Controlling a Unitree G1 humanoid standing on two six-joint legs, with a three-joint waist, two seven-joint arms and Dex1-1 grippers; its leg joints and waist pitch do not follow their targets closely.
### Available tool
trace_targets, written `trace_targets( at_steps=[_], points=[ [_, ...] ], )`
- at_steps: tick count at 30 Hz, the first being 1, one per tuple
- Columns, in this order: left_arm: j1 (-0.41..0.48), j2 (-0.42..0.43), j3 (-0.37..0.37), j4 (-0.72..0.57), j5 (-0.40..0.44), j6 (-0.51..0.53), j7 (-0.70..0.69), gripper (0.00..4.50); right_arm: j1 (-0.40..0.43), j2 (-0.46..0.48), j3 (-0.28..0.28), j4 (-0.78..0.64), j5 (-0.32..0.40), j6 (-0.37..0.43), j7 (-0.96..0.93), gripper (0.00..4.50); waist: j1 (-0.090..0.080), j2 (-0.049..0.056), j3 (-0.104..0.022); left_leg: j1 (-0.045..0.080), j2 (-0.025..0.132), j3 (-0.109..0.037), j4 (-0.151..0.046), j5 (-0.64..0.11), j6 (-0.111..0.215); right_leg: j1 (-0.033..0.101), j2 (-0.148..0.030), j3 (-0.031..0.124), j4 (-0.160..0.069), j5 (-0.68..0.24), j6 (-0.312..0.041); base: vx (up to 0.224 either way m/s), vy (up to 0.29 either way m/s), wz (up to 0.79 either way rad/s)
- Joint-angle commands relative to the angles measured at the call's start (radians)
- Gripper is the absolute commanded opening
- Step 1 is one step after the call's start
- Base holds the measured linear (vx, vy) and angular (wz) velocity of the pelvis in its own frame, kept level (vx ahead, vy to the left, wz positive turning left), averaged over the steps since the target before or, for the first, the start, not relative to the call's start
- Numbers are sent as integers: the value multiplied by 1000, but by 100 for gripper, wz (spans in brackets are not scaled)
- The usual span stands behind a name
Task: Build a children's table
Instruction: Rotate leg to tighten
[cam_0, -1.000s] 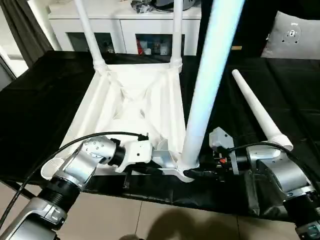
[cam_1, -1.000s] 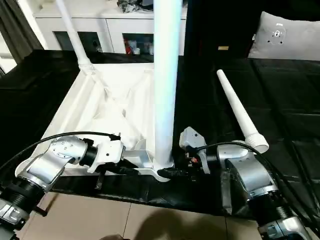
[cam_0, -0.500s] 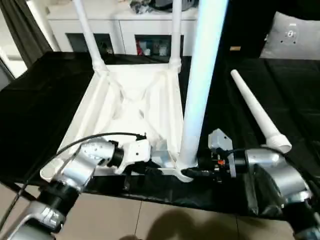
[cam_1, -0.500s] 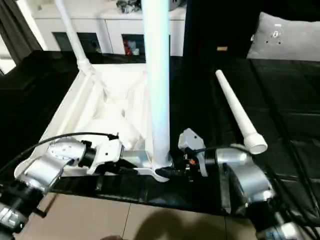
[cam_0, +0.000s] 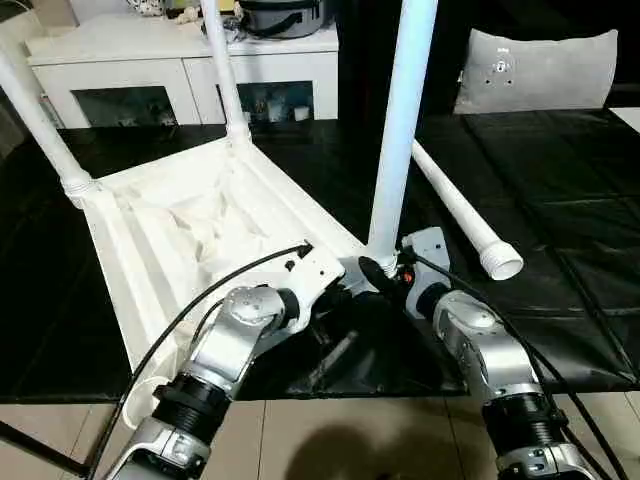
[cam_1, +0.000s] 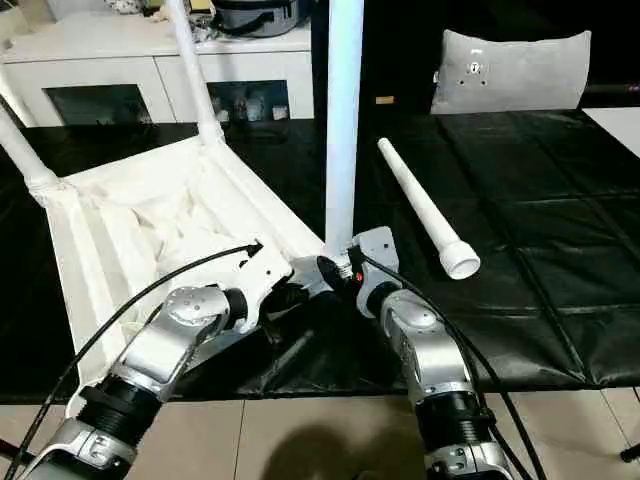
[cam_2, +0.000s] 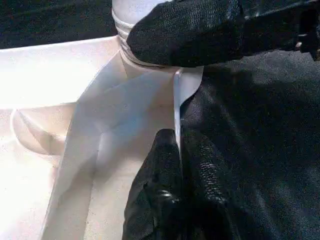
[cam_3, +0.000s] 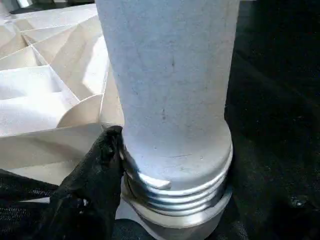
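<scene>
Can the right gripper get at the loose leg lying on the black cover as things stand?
Probably not yet: the right gripper is around the base of the upright leg. Otherwise the loose leg lies uncovered beside that arm.

White table top (cam_0: 190, 230), black cloth (cam_0: 560, 200)

We see tabletop (cam_0: 150, 250) upside down on mat (cam_0: 560, 230), three legs (cam_0: 398, 130) upright in corners, fourth leg (cam_0: 458, 210) lying right, cabinet (cam_0: 180, 70) behind.

Bright indoor light overexposes the white plastic; the close wrist views are soft.
</scene>
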Motion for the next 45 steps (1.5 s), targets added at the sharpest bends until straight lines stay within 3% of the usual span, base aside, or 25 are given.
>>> trace_targets(
  at_steps=[1,3,5,8,9,10,13,14,16,18,20,24,28,29,33,38,39,40,45],
  points=[
    [-28,-47,-75,-29,-5,-28,-2,0,9,57,45,21,27,14,27,353,-5,-11,-34,11,41,-32,-85,-508,37,18,-69,23,-99,-593,-46,0,0,0],
    [-28,-6,-72,-23,23,-33,-7,0,34,23,14,-5,37,-10,65,376,-3,-13,-34,14,40,-30,-84,-506,38,14,-74,27,-100,-602,-50,0,0,0],
    [-27,13,-72,-21,28,-37,-14,0,47,1,11,-16,43,-21,88,391,1,-11,-35,9,43,-31,-87,-485,42,18,-78,33,-95,-582,-59,0,0,0],
    [-26,45,-74,-13,31,-64,-41,0,64,-39,6,-36,55,-40,130,421,12,-9,-47,-9,52,-32,-92,-399,56,33,-80,47,-70,-405,-117,0,0,0],
    [-26,71,-71,-3,20,-91,-80,0,77,-89,5,-62,70,-53,196,428,12,-6,-47,-10,54,-30,-93,-387,60,33,-80,49,-66,-379,-130,0,0,0],
    [-25,88,-68,4,13,-109,-107,0,85,-123,3,-80,79,-62,243,435,22,-11,-49,-9,53,-25,-89,-364,74,37,-80,51,-65,-352,-140,0,0,0],
    [-25,120,-70,12,4,-144,-161,0,94,-182,-1,-109,95,-75,327,443,38,-11,-53,-16,51,-18,-83,-292,96,40,-82,56,-53,-305,-169,0,0,0],
    [-25,141,-76,16,-4,-167,-196,0,93,-214,-4,-117,99,-79,365,443,48,-12,-60,-15,51,-15,-74,-246,108,38,-83,59,-47,-266,-178,0,0,0],
    [-26,186,-91,19,-18,-208,-276,0,86,-281,-2,-132,105,-85,448,443,61,-13,-64,-25,51,-14,-65,-150,138,43,-83,60,-31,-171,-198,0,0,0],
    [-26,221,-109,19,-28,-251,-348,0,77,-327,4,-142,111,-83,511,443,72,-17,-64,-27,47,-9,-58,-113,157,41,-78,61,-22,-121,-213,0,0,0],
    [-29,255,-133,21,-35,-289,-414,0,66,-370,20,-150,123,-79,575,443,89,-17,-66,-24,51,-8,-57,-86,174,41,-78,59,-15,-107,-218,0,0,0],
    [-36,294,-161,26,-35,-327,-490,0,48,-413,51,-157,125,-74,652,443,101,-16,-66,-20,56,-9,-56,-83,168,37,-74,56,-12,-120,-226,0,0,0],
    [-49,321,-189,42,-31,-368,-563,0,30,-448,104,-160,100,-100,734,443,107,-13,-59,-14,61,-5,-62,-155,138,31,-73,60,-16,-184,-223,0,0,0],
    [-54,324,-197,46,-33,-380,-584,0,28,-451,122,-173,114,-92,772,443,112,-21,-56,-10,62,-3,-66,-196,116,29,-74,62,-23,-235,-212,0,0,0],
    [-54,324,-197,46,-33,-381,-586,0,27,-451,123,-174,115,-91,774,443,118,-19,-58,-9,64,-4,-68,-188,98,30,-76,66,-20,-242,-201,0,0,0],
    [-54,324,-197,46,-33,-381,-586,0,27,-451,123,-174,115,-91,774,443,125,-22,-61,-12,60,0,-65,-159,100,30,-76,69,-19,-237,-197,0,0,0],
    [-56,324,-201,44,-36,-384,-595,0,24,-448,134,-177,120,-86,789,416,127,-22,-62,-11,60,0,-64,-151,102,30,-76,69,-18,-233,-197,0,0,0],
    [-56,325,-205,32,-42,-384,-607,0,16,-435,150,-172,121,-80,802,416,130,-26,-63,-13,59,1,-63,-142,106,31,-76,68,-16,-228,-199,0,0,0],
    [-56,326,-214,20,-52,-395,-638,0,-2,-410,181,-152,125,-74,832,374,138,-24,-65,-11,61,2,-60,-128,110,25,-75,71,-11,-206,-208,0,0,0]
  ],
)
